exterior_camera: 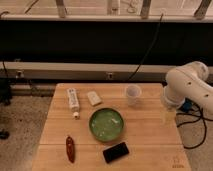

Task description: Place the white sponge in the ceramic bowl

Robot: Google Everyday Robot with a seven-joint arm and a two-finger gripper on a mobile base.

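The wooden desk (150, 135) carries everything. At its right edge hangs the white robot arm (190, 85), its claw (168, 115) pointing down over the desk's right side, well apart from the task's things; I cannot tell whether the claw is wide or narrow. The green ceramic bowl (106, 124) sits mid-desk, empty. Behind it to the left lies a white labelled tube (73, 100), which is easy to mistake for the target. A flat black phone-like slab (116, 152) lies in front of the bowl, a translucent plastic cup (132, 93) stands behind it to the right, and a dark red pepper-like item (70, 148) lies front left. The white sponge (94, 98) lies just beside the tube, behind the bowl. It is probably light, soft and squashy, so a pinch across its short sides should hold. The tube crowds one side, and the cup stands near the arm's likely path.
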